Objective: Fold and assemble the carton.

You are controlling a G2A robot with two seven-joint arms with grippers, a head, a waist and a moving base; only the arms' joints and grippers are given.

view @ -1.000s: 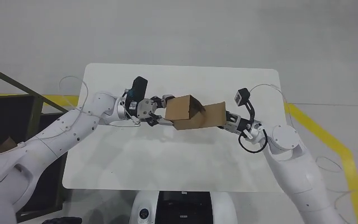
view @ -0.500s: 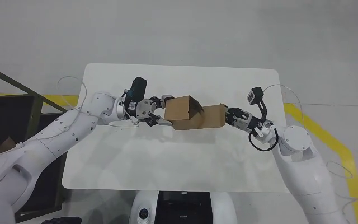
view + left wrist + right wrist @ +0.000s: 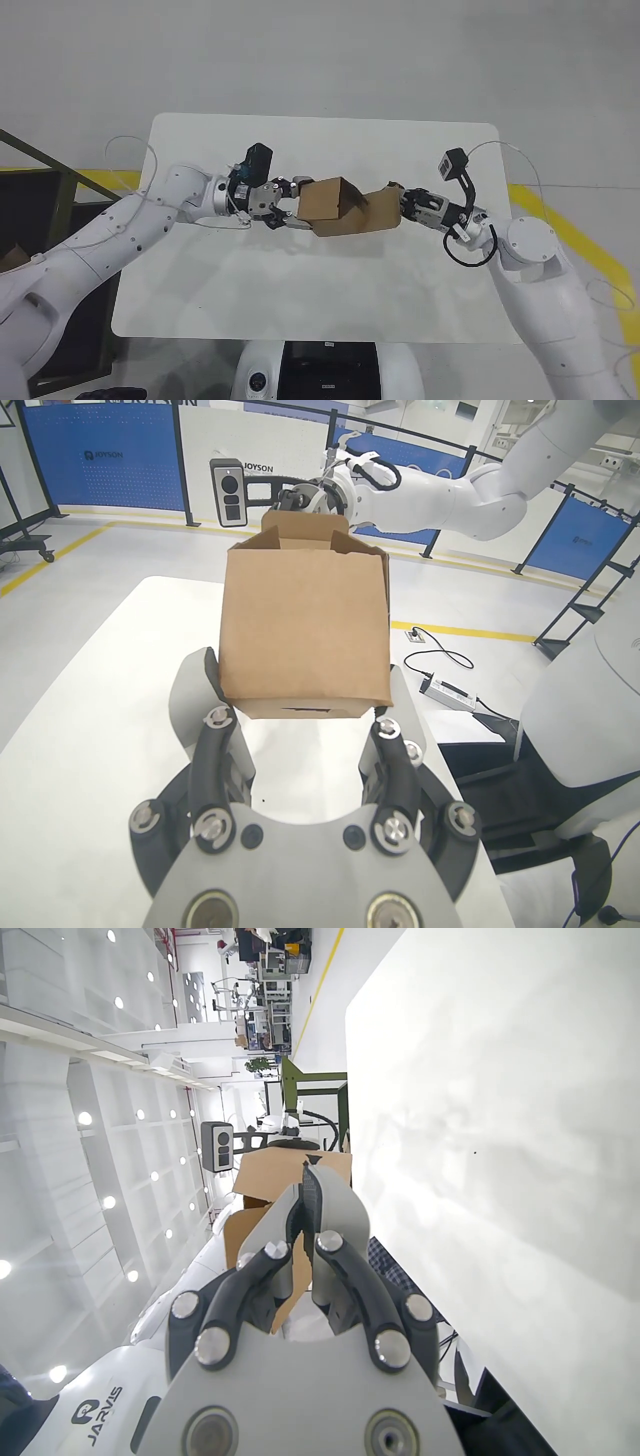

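Gripping a brown cardboard carton (image 3: pixel 335 202) at one end over the middle of a white rectangular table (image 3: pixel 300 290). Held lengthwise between the two arms and, seen from the left wrist, lifted off the tabletop (image 3: pixel 100 700).

Clamped at the closed end by the left gripper (image 3: pixel 297 205), spread wide to the full width of the carton (image 3: pixel 305 635), with one dark finger pad (image 3: pixel 212 667) against each side wall. Folded shut at that near end, with a thin dark slot line along the tucked edge.

Standing open at the far end, with short side flaps raised and a taller end flap behind them. Pushed at that end flap by the right gripper (image 3: pixel 401 205), drawn down to a narrow slit, with the cardboard outside its toothed pads (image 3: pixel 320 1198). Seen from the right wrist as a tan box (image 3: pixel 265 1168) just beyond the right gripper (image 3: pixel 306 1188), beside the table's edge (image 3: pixel 500 1103).

Facing the left wrist camera from across the carton, the right gripper (image 3: pixel 305 497) sitting right at the top rim of the end flap.

Showing dark lettering and a small logo on the blue perforated panels (image 3: pixel 100 455) behind the table, and more dark lettering on the white board next to them. Lying on the grey floor to one side, a black cable (image 3: pixel 440 657) running to a grey adapter box (image 3: pixel 447 691), near yellow floor lines (image 3: pixel 475 631).
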